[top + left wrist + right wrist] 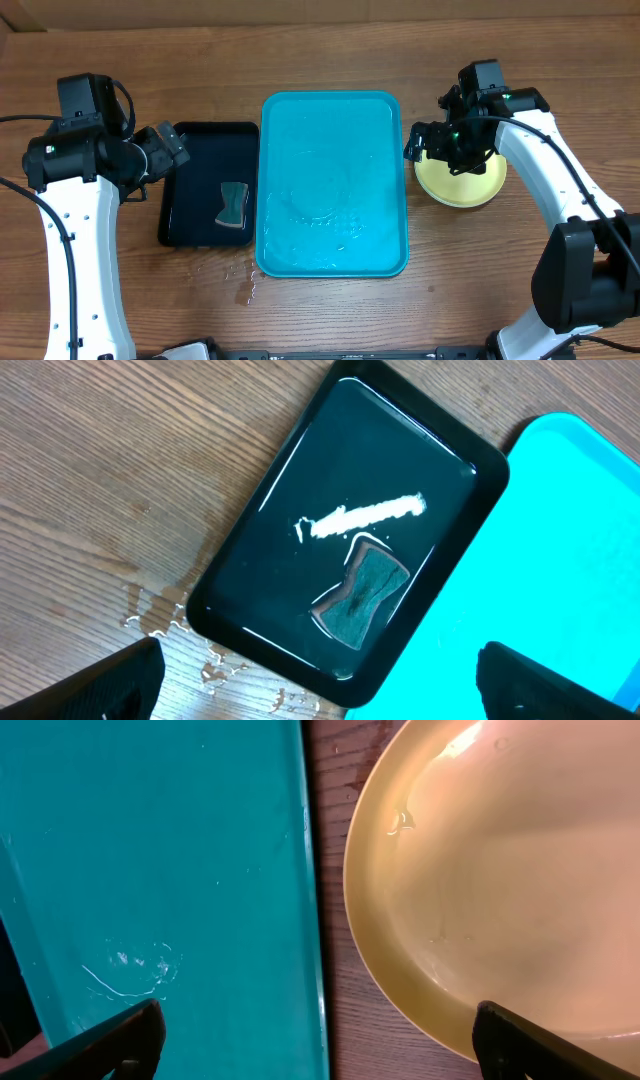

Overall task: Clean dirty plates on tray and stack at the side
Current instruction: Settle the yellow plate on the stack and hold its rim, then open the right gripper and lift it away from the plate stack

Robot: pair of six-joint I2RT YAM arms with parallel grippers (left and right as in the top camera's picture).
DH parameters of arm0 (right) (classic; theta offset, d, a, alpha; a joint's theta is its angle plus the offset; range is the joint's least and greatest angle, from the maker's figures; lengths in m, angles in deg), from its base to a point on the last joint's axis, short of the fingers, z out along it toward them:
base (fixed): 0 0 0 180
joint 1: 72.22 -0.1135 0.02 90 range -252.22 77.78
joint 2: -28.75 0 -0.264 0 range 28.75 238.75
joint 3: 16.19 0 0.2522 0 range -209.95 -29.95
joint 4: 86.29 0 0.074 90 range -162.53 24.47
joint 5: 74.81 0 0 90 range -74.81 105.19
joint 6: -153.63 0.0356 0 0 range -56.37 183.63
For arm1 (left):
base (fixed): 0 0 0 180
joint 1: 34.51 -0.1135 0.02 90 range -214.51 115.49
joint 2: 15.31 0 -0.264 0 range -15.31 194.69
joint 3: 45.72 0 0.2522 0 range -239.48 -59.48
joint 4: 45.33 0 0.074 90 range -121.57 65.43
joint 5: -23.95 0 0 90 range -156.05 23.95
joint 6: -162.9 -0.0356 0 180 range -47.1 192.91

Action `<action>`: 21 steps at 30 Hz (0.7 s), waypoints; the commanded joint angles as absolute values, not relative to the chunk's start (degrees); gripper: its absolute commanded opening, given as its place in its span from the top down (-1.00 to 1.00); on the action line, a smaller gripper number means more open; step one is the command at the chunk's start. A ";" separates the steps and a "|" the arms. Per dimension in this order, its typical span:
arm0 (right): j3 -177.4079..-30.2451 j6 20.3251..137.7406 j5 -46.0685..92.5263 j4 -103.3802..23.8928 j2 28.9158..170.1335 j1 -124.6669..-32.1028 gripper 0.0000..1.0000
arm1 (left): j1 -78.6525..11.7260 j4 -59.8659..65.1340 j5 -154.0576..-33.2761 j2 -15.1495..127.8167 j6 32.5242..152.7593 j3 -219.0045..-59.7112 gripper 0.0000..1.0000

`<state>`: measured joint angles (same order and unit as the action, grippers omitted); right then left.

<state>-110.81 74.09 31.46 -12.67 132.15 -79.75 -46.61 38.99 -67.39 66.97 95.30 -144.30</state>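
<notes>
1. The plates [470, 190] sit on the tabletop [330, 315] just right of the tray [300, 140], not on it. The right arm [545, 160] covers their far part, so I cannot tell how many are stacked; a yellow-green rim and much of the inside show
2. The right jaws hang wide open over the gap between tray and plates, gripping nothing. In the wrist view its dark fingertips [100, 1040] are cut off at the frame's bottom edge
3. The left jaws stand open and empty above the black tray [260, 510], where a dark sponge [360, 598] lies on a wet-looking floor
4. The tray carries a film of water, and droplets [245, 280] speckle the tabletop by its near left corner
</notes>
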 commanded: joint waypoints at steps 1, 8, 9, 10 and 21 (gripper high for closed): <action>-110.53 73.63 31.31 -12.89 130.53 -79.62 -1.00 | -46.72 38.88 -67.55 66.77 96.11 -145.46 -0.99; -110.53 73.61 31.31 -12.89 128.10 -79.88 -1.00 | -46.72 38.91 -67.55 66.77 96.11 -145.46 -0.99; -110.53 73.63 31.31 -12.91 127.25 -79.95 -1.00 | -46.72 38.88 -67.53 66.77 96.11 -145.46 -0.99; -110.53 73.61 31.31 -12.89 125.11 -80.06 -1.00 | -46.72 38.88 -67.55 66.77 96.11 -145.46 -0.99; -110.53 73.61 31.31 -12.89 106.11 -80.04 -1.00 | -46.72 38.88 -67.55 66.77 96.11 -145.46 -0.99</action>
<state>-110.50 74.09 31.41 -12.76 112.96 -79.77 -46.61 38.97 -67.39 66.97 95.30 -144.28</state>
